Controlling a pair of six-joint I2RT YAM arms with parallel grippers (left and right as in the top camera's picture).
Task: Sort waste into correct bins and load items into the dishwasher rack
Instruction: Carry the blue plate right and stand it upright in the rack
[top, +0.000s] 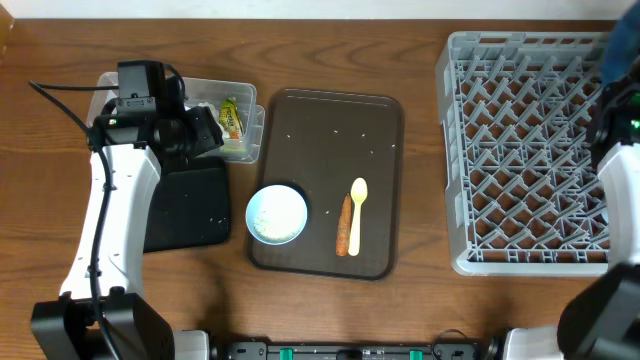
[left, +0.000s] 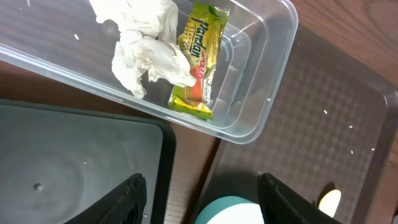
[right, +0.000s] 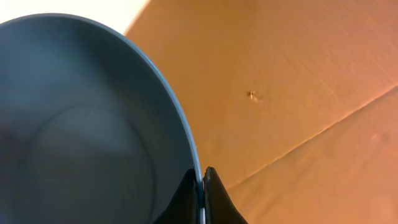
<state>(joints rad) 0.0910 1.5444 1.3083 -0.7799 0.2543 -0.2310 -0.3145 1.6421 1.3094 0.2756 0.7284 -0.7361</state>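
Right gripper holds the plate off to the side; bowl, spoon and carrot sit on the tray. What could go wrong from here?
The right gripper pinches the dark blue plate only by its thin rim, so it might slip or swing on the way into the rack. The carrot piece lies right beside the spoon on the tray, so picking one may nudge the other.

Two bins (top: 185, 210); one each of bowl (top: 277, 214), spoon (top: 357, 215), carrot (top: 344, 228), plate (right: 81, 124), rack (top: 447, 150).
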